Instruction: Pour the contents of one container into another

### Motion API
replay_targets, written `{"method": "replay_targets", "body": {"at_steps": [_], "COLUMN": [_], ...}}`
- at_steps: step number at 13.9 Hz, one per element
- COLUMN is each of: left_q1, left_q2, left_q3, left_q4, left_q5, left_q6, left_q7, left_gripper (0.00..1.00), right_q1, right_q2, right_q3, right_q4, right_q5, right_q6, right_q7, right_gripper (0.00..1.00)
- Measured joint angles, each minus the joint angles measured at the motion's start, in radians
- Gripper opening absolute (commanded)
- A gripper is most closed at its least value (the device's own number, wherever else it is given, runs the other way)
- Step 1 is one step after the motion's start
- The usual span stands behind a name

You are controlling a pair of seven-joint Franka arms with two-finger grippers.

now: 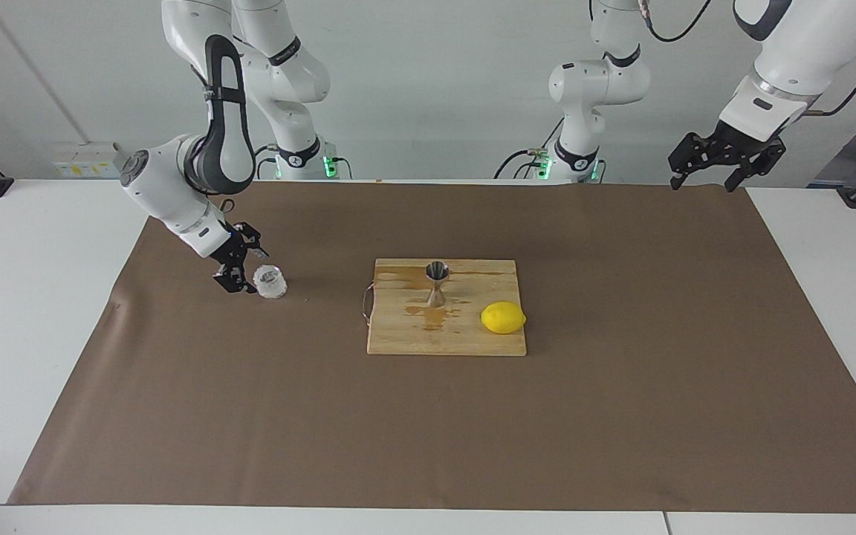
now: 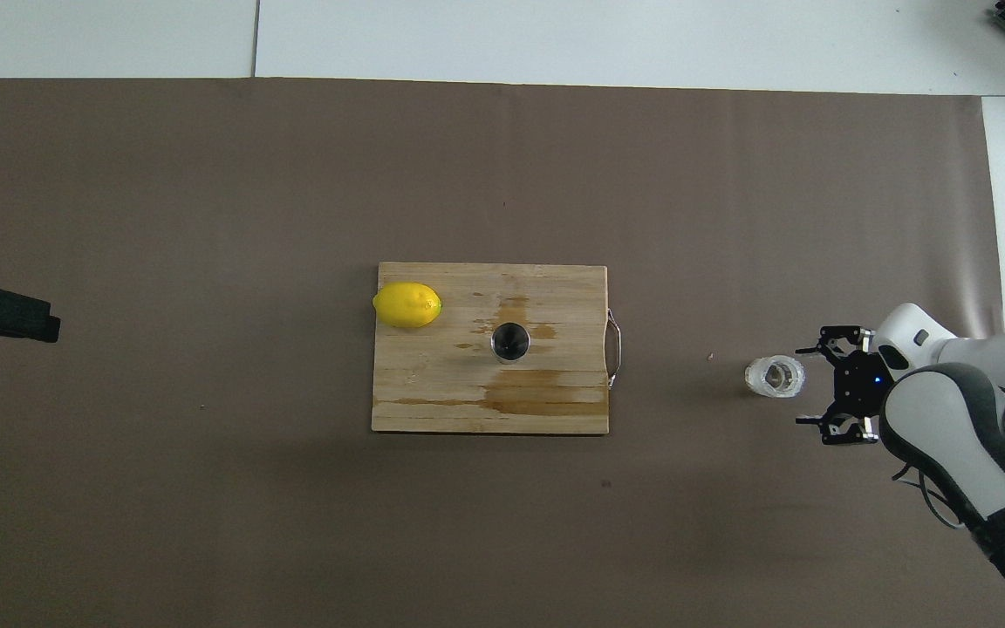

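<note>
glass cup (image 1: 270,282) sits just beside our right gripper (image 1: 241,270), fingers wide, and we could knock it over closing off-centre; left gripper (image 1: 725,157) waits, fingers apart.

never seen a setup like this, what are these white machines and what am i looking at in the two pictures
The white machines are two robot arms, each ending in a two-finger gripper. One picture is taken from across the table, facing the robots. The other looks down from above their end, so its sides are flipped.

A brown mat covers the table. On it lies a wooden cutting board with a steel jigger standing upright and a lemon beside it. A small clear glass cup stands on the mat toward the right arm's end.

The right gripper is low beside the cup, fingers open, not gripping it. The left gripper waits raised over the mat's edge at the left arm's end, open. Nothing is held.
</note>
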Motion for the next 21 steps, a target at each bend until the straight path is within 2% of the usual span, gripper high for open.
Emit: {"method": "replay_targets", "body": {"at_steps": [7,18,21], "left_q1": [0.004,0.004,0.004], "left_q2": [0.000,0.000,0.000], "left_q3": [0.003,0.003,0.003], "left_q4": [0.000,0.000,0.000], "left_q5": [0.000,0.000,0.000], "left_q6": [-0.001,-0.001,-0.001], "left_q7": [0.000,0.000,0.000], "left_gripper": [1.00,1.00,1.00], "right_q1": [0.044,0.042,0.042], "right_q2": [0.030,0.077,0.076], "right_q3": [0.004,0.003,0.003], "right_q4": [0.000,0.000,0.001], "right_q5": [0.048,0.077,0.091], "right_q6": [0.037,0.074,0.075], "right_q7": [-0.012,-0.094,-0.099], "right_gripper": [1.00,1.00,0.62]}}
